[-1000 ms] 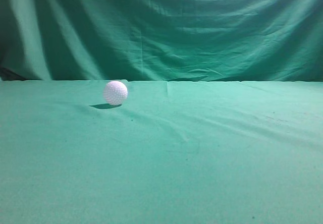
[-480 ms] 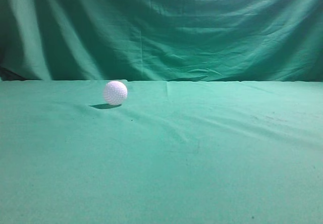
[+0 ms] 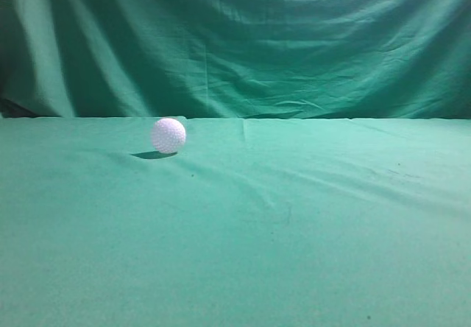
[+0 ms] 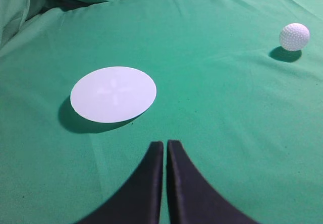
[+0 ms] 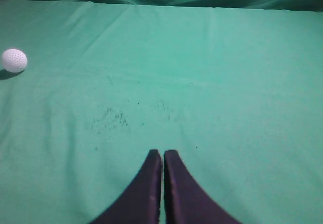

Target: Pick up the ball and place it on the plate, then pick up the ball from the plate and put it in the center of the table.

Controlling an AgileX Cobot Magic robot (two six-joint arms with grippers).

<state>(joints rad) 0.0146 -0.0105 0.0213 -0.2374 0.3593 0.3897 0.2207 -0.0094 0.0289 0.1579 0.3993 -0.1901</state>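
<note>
Here, nearest the left wrist camera, the left gripper (image 4: pixel 165 144) hangs over the table (image 4: pixel 217 113) with its two black fingers (image 4: pixel 146 183) pressed together, tips touching, nothing between them. Just beyond it and a little to its left lies the plate (image 4: pixel 113 94), a flat white oval disc sitting on the green cloth and throwing a dark shadow toward the near left. Farther out, well apart from the plate and off to the upper right of that view, sits the ball (image 4: pixel 294 36), white and dimpled, resting on the cloth with its own small shadow under it. The right gripper (image 5: pixel 162 153) is likewise shut, fingers meeting at the tips and empty, poised above a bare stretch of cloth marked with a few dark specks; from its camera the ball shows far off at the left edge. Seen from the front, the ball rests alone on the table, left of centre and close to the far edge, just in front of where the draped backdrop (image 3: pixel 243 47) comes down behind it. Neither arm shows in that front view.
</note>
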